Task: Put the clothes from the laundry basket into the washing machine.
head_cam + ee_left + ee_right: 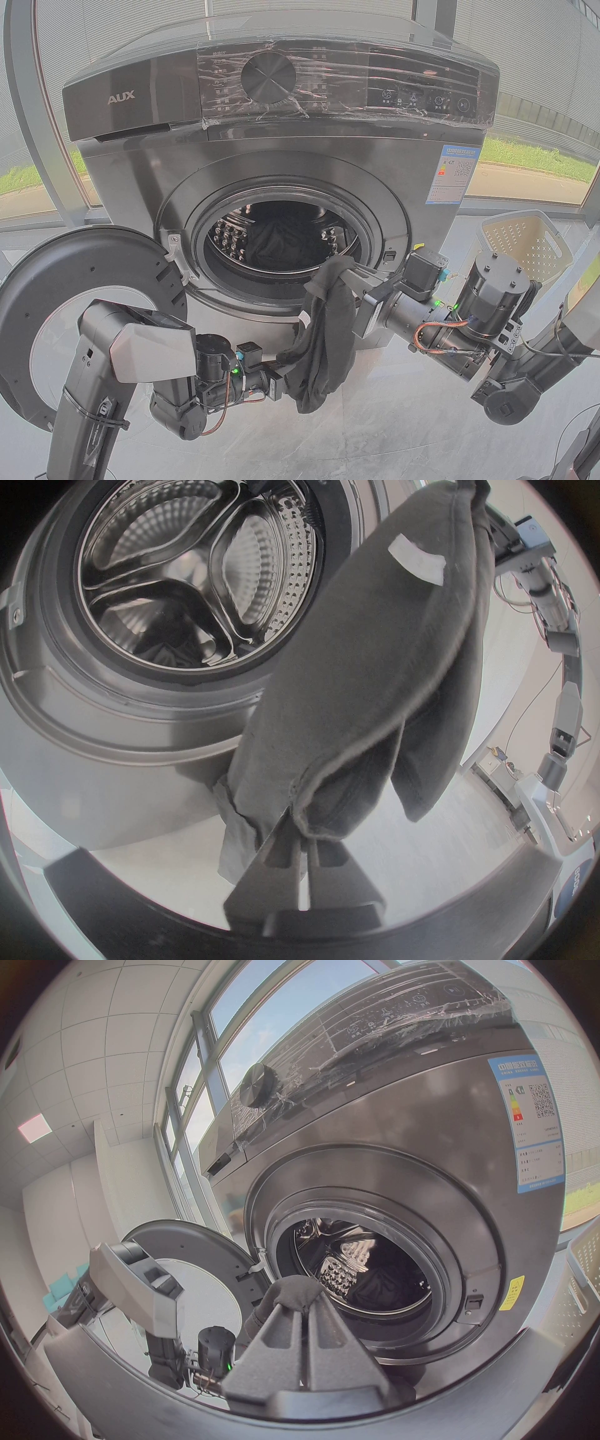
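head view: a dark garment (325, 337) droops at 5 o'clock of the open drum (231, 237) of the washing machine (156, 169), strung between both grippers, probably so it clears the rim. right gripper (350, 272) takes the top, left gripper (282, 382) the low end. laundry basket (528, 240) at 3 o'clock.
left wrist view: left fingers (275, 867) clamped on the hem.
right wrist view: right fingers (337, 1347) shut on the top fold.
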`<state>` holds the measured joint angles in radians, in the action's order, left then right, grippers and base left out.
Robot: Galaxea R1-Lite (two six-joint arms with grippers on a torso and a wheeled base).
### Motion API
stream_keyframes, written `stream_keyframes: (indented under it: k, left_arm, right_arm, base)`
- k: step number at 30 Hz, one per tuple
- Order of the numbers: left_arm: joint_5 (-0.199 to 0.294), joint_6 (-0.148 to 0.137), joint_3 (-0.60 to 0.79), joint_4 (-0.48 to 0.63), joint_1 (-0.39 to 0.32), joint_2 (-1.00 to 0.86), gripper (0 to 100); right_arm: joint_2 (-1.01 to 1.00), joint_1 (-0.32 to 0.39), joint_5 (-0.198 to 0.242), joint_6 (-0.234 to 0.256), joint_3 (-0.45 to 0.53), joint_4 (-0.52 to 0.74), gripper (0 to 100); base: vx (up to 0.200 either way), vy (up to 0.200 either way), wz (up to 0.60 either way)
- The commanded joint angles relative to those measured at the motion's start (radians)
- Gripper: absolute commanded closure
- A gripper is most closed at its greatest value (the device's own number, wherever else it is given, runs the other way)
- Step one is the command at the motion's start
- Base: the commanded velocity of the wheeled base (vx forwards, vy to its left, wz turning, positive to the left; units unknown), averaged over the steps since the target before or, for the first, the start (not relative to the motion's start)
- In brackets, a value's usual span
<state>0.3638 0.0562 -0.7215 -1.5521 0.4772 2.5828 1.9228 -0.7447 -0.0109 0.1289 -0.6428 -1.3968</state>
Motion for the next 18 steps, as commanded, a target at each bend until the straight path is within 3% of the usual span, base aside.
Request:
stream_keyframes:
  k: [1, 8, 11, 14, 18]
  left_arm:
    - [-0.003, 0.002, 0.040, -0.009, -0.026, -0.095, 100]
    - [0.012, 0.004, 0.263, -0.008, -0.077, -0.382, 100]
    - [0.044, -0.002, 0.363, -0.008, -0.106, -0.495, 100]
    - [0.081, 0.004, 0.409, -0.006, -0.144, -0.570, 100]
    - [0.115, 0.001, 0.418, -0.006, -0.163, -0.599, 100]
  right_arm:
    - [-0.016, 0.011, 0.002, 0.000, 0.045, 0.002, 100]
    - [-0.014, 0.071, 0.019, 0.003, 0.219, -0.024, 100]
    - [-0.008, 0.099, 0.045, 0.005, 0.301, -0.082, 100]
    - [-0.005, 0.133, 0.063, 0.014, 0.377, -0.151, 100]
    - [-0.008, 0.202, 0.103, 0.018, 0.476, -0.153, 100]
  base:
    - [0.000, 0.000, 0.00]
    - [0.000, 0.000, 0.00]
    - [0.000, 0.000, 0.00]
    - [0.000, 0.000, 0.00]
    - [0.000, 0.000, 0.00]
